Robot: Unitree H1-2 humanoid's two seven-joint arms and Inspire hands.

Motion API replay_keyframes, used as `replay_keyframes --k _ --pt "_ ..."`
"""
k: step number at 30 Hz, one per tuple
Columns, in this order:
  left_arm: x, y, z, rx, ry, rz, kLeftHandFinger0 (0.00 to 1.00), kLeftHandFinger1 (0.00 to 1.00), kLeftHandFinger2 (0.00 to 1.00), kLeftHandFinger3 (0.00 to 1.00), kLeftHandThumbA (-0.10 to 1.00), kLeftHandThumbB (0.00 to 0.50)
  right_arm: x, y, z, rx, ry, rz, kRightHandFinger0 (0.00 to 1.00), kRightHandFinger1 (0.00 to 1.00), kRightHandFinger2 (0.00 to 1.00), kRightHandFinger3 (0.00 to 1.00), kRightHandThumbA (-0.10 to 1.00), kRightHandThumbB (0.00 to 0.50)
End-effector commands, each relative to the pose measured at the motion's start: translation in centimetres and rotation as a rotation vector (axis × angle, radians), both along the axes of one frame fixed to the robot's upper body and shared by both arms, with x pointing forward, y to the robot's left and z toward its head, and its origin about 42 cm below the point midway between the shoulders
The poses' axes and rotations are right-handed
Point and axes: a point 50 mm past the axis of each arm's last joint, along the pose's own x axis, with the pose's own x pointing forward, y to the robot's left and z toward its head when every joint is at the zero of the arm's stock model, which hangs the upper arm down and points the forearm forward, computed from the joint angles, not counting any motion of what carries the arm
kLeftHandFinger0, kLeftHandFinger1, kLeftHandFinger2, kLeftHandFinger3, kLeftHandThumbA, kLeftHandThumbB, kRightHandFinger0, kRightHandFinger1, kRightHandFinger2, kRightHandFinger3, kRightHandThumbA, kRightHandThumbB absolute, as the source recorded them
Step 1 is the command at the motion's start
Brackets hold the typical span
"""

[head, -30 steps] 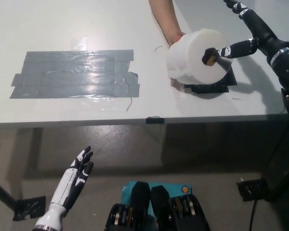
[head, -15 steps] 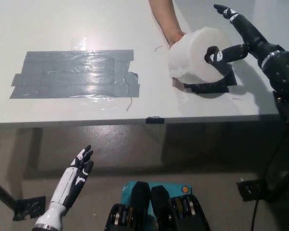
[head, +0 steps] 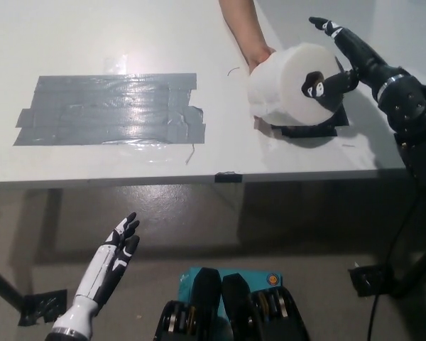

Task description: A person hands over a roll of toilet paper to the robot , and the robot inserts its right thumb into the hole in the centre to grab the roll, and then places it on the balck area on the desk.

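The right hand has been pushed in — its thumb is now seated in the toilet paper roll, fingers still spread, the grasp not yet closed.

White toilet paper roll, fat and full, held above the white desk on its side, core hole facing right. Grey area: silver tape strips flat at desk's left, well apart from roll.

Small black patch on the desk's right part, black marker at its front edge, possibly tape
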Motion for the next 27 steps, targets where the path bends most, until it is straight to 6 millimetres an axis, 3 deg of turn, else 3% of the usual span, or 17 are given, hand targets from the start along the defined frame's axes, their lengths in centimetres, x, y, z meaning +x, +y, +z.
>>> replay_keyframes --k 1,3,6,13,16,19,22,23,27 --pt "0.7 0.3 1.3 0.016 -0.055 -0.02 1.0 1.0 1.0 1.0 1.0 0.074 1.3 1.4 5.8 -0.065 -0.097 0.026 1.0 1.0 1.0 1.0 0.99 0.3" --pt "0.7 0.3 1.3 0.009 -0.066 -0.024 1.0 1.0 1.0 1.0 1.0 0.058 1.9 1.5 6.6 -0.081 -0.111 0.03 1.0 1.0 1.0 1.0 0.95 0.313" --pt "0.8 0.4 1.4 0.042 -0.065 -0.031 1.0 1.0 0.99 1.0 1.0 0.083 2.5 1.9 8.2 -0.148 -0.104 0.027 1.0 1.0 1.0 1.0 0.99 0.346" --pt "1.1 0.4 1.6 0.038 -0.065 -0.034 1.0 1.0 0.95 1.0 1.0 0.071 3.2 3.9 10.3 -0.199 -0.102 0.039 1.0 1.0 1.0 1.0 0.86 0.315" --pt "1.2 0.2 1.7 0.041 -0.066 -0.037 1.0 1.0 0.94 1.0 1.0 0.071 3.3 4.6 10.3 -0.25 -0.098 0.068 1.0 1.0 1.0 1.0 0.87 0.332" --pt "1.4 0.2 1.8 0.044 -0.076 -0.039 1.0 1.0 0.93 1.0 1.0 0.064 3.4 5.3 9.8 -0.237 -0.068 0.079 1.0 1.0 1.0 1.0 0.8 0.344" --pt "1.5 0.2 2.0 0.032 -0.073 -0.04 1.0 1.0 0.93 1.0 1.0 0.072 3.3 5.7 8.3 -0.274 -0.047 0.085 1.0 1.0 1.0 1.0 0.77 0.335" --pt "1.6 0.1 2.2 0.035 -0.075 -0.044 1.0 1.0 0.93 1.0 1.0 0.071 3.3 5.7 7.8 -0.291 -0.035 0.084 1.0 1.0 1.0 1.0 0.82 0.328" --pt "2.0 0.0 2.6 0.037 -0.097 -0.054 1.0 1.0 0.92 1.0 1.0 0.035 3.4 5.6 6.9 -0.338 0.007 0.08 1.0 1.0 1.0 1.0 0.8 0.313"
